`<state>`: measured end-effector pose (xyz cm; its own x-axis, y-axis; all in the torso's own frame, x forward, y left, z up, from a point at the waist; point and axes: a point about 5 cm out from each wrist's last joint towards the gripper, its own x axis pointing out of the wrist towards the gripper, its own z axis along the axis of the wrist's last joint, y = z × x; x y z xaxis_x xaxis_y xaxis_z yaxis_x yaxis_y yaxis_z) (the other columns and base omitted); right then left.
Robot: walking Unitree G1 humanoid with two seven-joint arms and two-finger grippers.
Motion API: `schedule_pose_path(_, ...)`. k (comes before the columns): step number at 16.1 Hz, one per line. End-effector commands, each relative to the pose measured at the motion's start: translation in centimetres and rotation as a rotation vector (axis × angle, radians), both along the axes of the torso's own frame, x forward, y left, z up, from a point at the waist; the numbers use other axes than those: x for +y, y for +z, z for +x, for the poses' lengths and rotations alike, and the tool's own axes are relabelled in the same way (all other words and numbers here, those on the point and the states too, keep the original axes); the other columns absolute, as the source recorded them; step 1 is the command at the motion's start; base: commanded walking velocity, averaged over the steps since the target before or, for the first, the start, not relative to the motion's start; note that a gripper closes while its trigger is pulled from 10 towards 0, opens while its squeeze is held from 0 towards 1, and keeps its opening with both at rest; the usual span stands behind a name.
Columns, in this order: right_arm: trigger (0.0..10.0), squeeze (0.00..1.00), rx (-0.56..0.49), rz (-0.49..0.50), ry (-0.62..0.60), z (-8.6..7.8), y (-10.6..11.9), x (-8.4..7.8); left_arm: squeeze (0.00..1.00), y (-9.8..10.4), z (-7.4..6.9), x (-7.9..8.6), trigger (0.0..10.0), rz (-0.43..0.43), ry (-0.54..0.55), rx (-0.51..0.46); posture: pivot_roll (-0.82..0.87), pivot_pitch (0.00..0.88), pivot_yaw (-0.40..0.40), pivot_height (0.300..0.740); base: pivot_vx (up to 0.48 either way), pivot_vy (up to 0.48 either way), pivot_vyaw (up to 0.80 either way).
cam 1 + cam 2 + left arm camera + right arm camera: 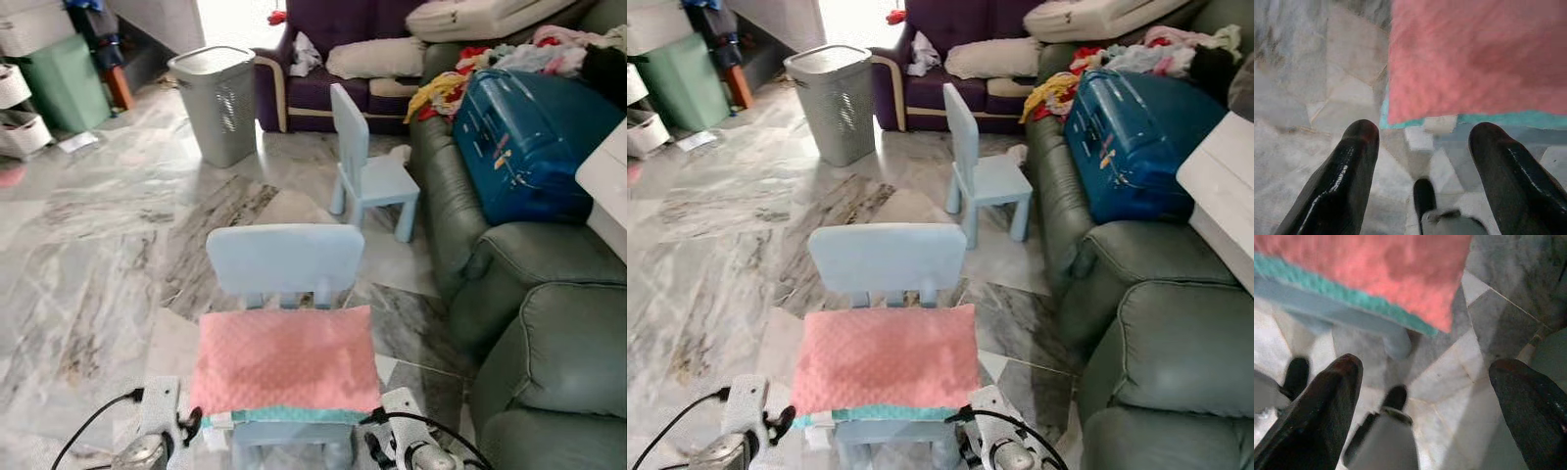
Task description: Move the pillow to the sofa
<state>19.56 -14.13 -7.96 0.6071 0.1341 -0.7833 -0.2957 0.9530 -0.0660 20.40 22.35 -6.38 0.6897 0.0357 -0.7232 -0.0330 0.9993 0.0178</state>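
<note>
A pink pillow with a teal edge lies flat on the seat of a small light-blue chair right in front of me. The green sofa stands to my right. My left gripper is open, low, just below the pillow's near left corner, touching nothing. My right gripper is open under the pillow's near right corner, above the floor. Both wrists sit at the picture's bottom edge.
A second small blue chair stands further ahead. A blue suitcase and a heap of clothes lie on the green sofa. A grey laundry basket and a purple sofa with cushions stand at the back. The floor is marble.
</note>
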Motion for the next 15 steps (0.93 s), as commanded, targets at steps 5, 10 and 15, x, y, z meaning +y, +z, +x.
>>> schedule_pose_path(5,10.0,0.00,-0.425,0.255,-0.166,6.7,6.7,-4.4,0.00,4.4,3.0,0.4,10.0,-0.051,-0.097,-0.351,-0.05,0.025,-0.006,0.740,0.000,0.000,0.00)
schedule_pose_path(10,10.0,0.00,-0.593,0.279,-0.178,5.5,11.2,-5.3,0.00,10.8,1.9,-1.8,10.0,-0.061,-0.242,-0.627,-0.06,0.025,-0.015,0.740,0.000,0.000,0.00)
schedule_pose_path(15,10.0,0.00,-0.657,0.242,-0.263,3.4,12.3,-7.6,0.00,10.9,-0.3,-2.4,10.0,-0.021,-0.163,-0.653,-0.09,0.000,0.003,0.740,0.000,0.000,0.00)
